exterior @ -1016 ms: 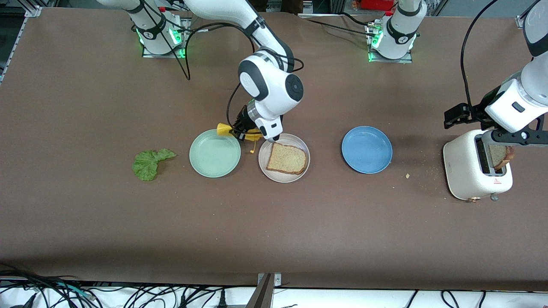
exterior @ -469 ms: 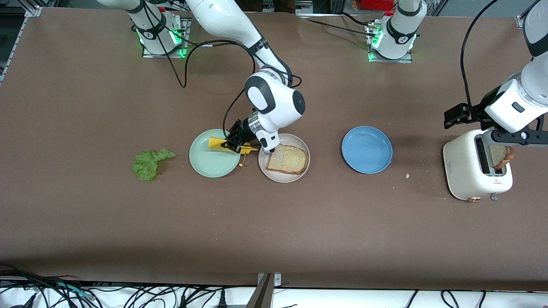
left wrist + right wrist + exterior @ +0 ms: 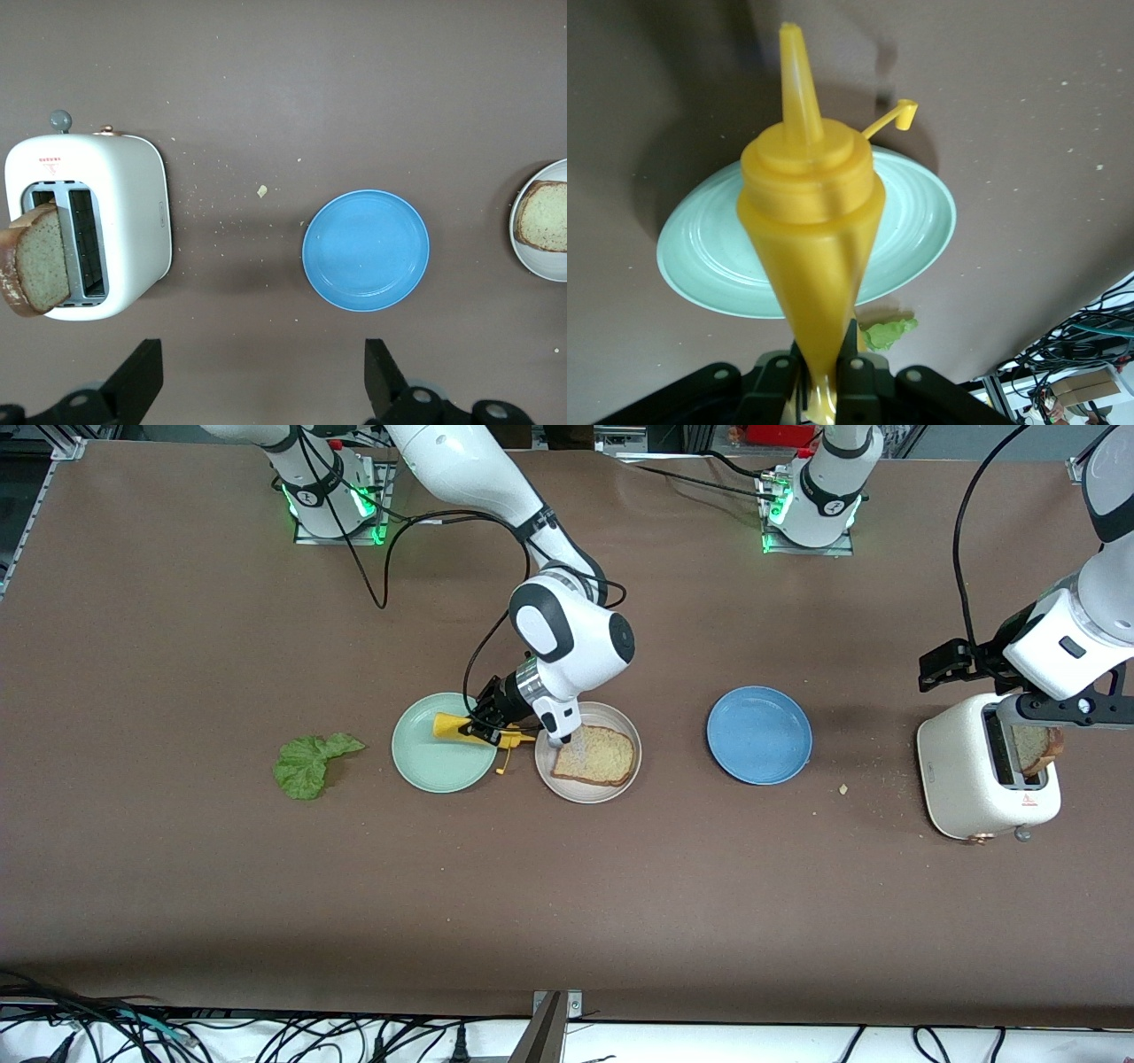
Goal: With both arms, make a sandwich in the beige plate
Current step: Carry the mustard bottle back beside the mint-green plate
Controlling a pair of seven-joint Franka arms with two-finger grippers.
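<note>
Beige plate (image 3: 587,788): right hand (image 3: 483,722) has brought yellow bottle (image 3: 452,726) closer

You see two glossy white arms with black joint bands and rounded shells. Black cables loop along the right arm (image 3: 567,633) and the left arm (image 3: 1076,638). Green lights glow at both bases. The claws look black, perhaps matte plastic.

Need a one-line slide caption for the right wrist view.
Right gripper shut on a yellow squeeze bottle, nozzle uncapped, over the mint-green plate; lettuce leaf on the table.
</note>
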